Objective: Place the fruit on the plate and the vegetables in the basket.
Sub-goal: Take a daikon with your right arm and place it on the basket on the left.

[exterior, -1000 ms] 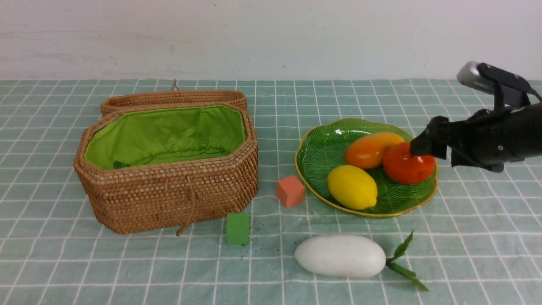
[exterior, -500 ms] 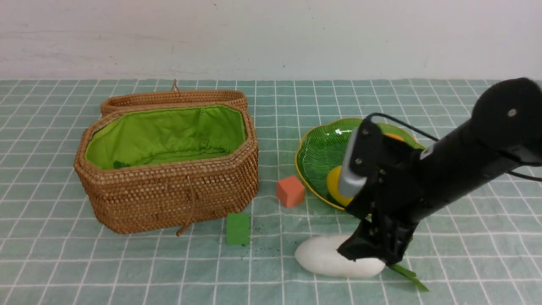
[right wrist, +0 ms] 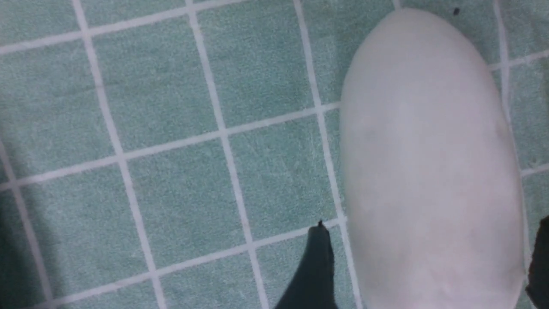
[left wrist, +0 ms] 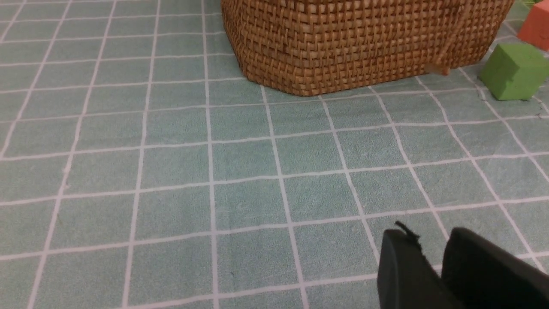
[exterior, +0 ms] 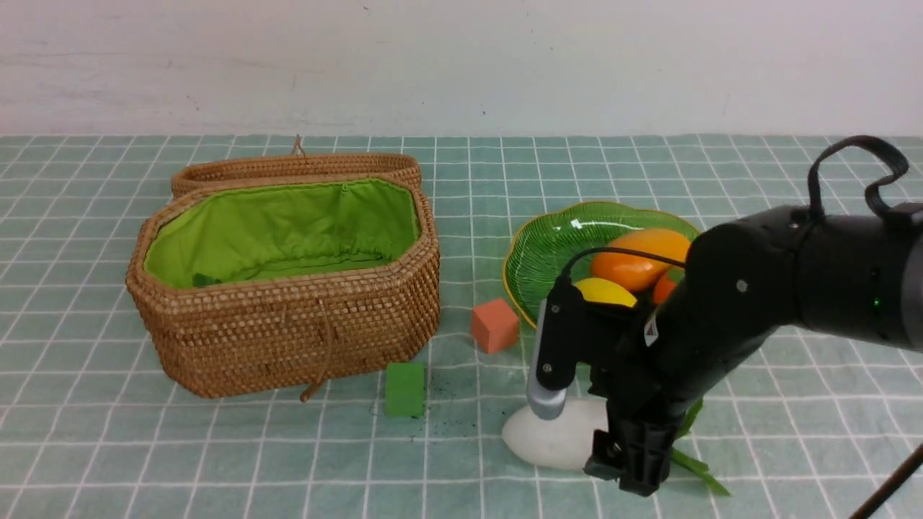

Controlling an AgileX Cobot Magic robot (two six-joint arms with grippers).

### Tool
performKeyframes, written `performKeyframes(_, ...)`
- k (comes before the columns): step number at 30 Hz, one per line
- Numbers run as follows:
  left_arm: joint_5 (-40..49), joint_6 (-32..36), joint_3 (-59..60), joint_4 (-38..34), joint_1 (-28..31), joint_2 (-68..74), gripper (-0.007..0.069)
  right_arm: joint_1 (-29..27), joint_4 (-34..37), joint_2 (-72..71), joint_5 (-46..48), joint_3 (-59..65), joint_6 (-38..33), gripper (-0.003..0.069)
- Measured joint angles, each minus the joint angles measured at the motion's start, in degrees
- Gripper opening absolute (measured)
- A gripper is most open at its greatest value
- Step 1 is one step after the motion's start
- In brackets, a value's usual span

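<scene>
The white radish (exterior: 555,436) lies on the cloth near the front, its green leaves (exterior: 694,461) pointing right. My right gripper (exterior: 627,461) has come down over its right half. In the right wrist view the right gripper (right wrist: 429,262) is open, with one dark finger on each side of the radish (right wrist: 429,141). The green plate (exterior: 555,245) holds the mango (exterior: 634,259), the lemon (exterior: 606,290) and the persimmon (exterior: 663,287), all partly hidden by my arm. The open basket (exterior: 288,324) stands at the left. My left gripper (left wrist: 429,240) is partly open, empty and low over the cloth.
A green cube (exterior: 404,389) sits just in front of the basket's right end, and a salmon cube (exterior: 495,326) lies between basket and plate. Both cubes (left wrist: 512,71) (left wrist: 534,25) show beside the basket wall (left wrist: 364,43) in the left wrist view. The basket lid (exterior: 296,167) hangs open behind.
My right arm swung from above the plate, by the persimmon, down and forward to the radish. Its open fingers now straddle the radish. The fruit stays on the plate.
</scene>
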Motion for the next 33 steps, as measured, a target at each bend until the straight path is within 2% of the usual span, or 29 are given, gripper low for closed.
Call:
performKeyframes(7,0.0,0.0,0.0,0.14,0.0,0.0,0.015,0.0,-0.08,3.23,-2.76,-0.08,-0.01,0.052)
performKeyframes(19,0.0,0.0,0.0,0.18,0.0,0.0,0.0164,0.0,2.11,2.54,0.45,-4.31,-0.9,0.0519)
performKeyframes(22,0.0,0.0,0.0,0.18,0.0,0.0,0.0165,0.0,7.35,1.88,4.7,-11.93,-1.48,0.0519)
performKeyframes(26,0.0,0.0,0.0,0.18,0.0,0.0,0.0165,0.0,16.48,2.61,8.53,-24.36,-5.71,0.0519)
performKeyframes(30,0.0,0.0,0.0,0.18,0.0,0.0,0.0165,0.05,27.92,7.17,6.82,-36.64,-10.35,0.0519)
performKeyframes(33,0.0,0.0,0.0,0.18,0.0,0.0,0.0165,0.17,34.27,10.63,3.28,-40.99,-13.04,0.0519)
